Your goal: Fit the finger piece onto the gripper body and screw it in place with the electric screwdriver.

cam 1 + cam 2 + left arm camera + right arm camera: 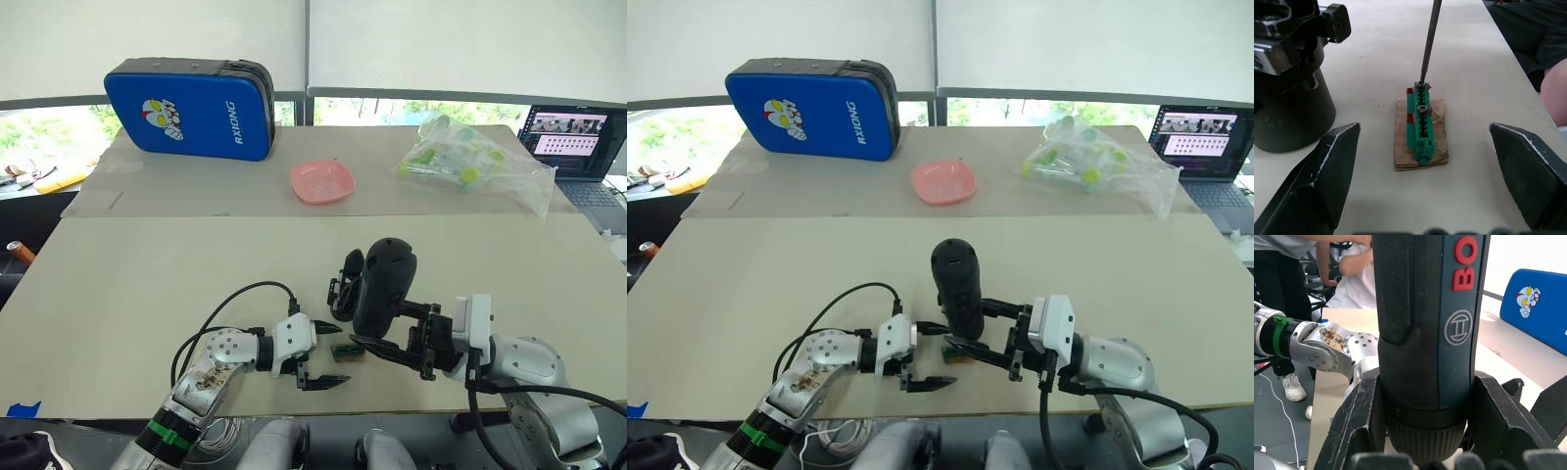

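Nearest the desk (118, 284) edge: left pincer (321, 354), fingers spread wide, released, nothing between them, tips pointing toward the robot's right. Black cable loops from its wrist over the desk top.

Just beyond its tips, small green-and-brown block (1420, 128) lies flat on the desk: green ribbed strip w/ red tabs on a brown base, a screw head showing in the strip. Left wrist view has the block centred between the open fingers (1317, 183), not touching either.

Right pincer (392, 345) clenched on the electric screwdriver (382, 284), gripping its lower barrel w/ a finger each side; right wrist view shows both fingers pressed against the dark casing, red lettering on the side. Screwdriver stands about upright, slightly tilted, butt end up. Its thin metal bit (1429, 41) comes down onto the far end of the green strip, tip touching it.

Just beside the screwdriver, on the robot's left, gripper body (345, 286) sits on the desk, partly hidden behind the barrel. Finger piece: cannot tell where it is.

Mid desk, well apart from all that: pink dish (321, 181). Farther left, blue zip case (191, 110) w/ cartoon print. Far right, clear plastic bag (470, 162) of green-and-white bits. Beyond the right corner, open laptop (573, 137), screen lit.

People stand past the desk's left end in the right wrist view (1288, 264).
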Action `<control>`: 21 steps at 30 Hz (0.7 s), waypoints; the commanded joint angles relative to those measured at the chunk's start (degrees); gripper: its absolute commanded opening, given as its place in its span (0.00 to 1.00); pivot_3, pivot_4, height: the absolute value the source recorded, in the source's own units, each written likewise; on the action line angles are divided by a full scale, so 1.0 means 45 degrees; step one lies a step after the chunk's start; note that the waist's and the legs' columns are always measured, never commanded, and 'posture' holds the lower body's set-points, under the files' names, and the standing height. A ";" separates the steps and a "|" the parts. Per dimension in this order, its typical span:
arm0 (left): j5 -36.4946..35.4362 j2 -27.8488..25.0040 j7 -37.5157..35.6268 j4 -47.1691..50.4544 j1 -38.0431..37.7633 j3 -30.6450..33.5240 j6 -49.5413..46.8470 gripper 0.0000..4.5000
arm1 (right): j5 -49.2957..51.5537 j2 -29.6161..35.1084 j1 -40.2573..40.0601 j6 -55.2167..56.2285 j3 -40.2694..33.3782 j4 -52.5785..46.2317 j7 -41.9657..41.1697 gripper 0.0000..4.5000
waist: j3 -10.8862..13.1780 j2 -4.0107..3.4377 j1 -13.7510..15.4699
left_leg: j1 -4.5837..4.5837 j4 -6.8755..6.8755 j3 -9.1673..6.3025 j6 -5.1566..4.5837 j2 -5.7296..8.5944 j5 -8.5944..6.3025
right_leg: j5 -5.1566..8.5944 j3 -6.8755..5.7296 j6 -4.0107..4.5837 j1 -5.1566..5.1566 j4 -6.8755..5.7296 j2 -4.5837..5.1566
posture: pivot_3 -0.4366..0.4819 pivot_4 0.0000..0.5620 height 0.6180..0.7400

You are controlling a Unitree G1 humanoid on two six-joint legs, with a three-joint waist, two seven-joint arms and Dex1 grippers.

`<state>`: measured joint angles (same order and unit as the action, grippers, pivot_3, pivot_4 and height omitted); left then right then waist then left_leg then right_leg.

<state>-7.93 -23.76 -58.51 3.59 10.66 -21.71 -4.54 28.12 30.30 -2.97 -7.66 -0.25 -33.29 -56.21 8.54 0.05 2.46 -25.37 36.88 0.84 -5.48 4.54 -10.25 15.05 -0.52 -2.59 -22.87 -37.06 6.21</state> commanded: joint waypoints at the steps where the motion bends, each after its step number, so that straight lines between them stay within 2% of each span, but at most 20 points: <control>1: 0.0141 -0.0010 0.0092 -0.0166 -0.0101 -0.0204 -0.0317 1.00 | 0.0136 -0.0032 0.0163 0.0596 -0.0017 -0.0300 0.0027 0.42 | 0.0000 0.0000 0.0000 | 0.0000 0.0000 0.0000 0.0000 0.0000 0.0000 | 0.0000 0.0000 0.0000 0.0000 0.0000 -0.0001 | 0.48 0.27 1.00; 21: 0.0115 -0.0029 0.0254 0.0139 -0.0147 -0.0151 -0.0626 1.00 | -0.0062 -0.0112 0.0460 0.0680 0.0279 -0.0077 0.0083 0.42 | 0.0000 0.0000 -0.0005 | 0.0003 0.0000 0.0000 0.0000 0.0000 0.0000 | 0.0000 0.0000 0.0000 0.0002 0.0000 0.0000 | 0.48 0.27 1.00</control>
<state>-7.93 -23.77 -57.93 4.40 10.70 -21.71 -6.37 27.17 30.07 -2.01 -6.76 1.30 -32.23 -56.13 8.54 0.05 2.44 -25.36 36.88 0.84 -5.48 4.54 -10.25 15.05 -0.52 -2.59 -22.86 -37.06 6.21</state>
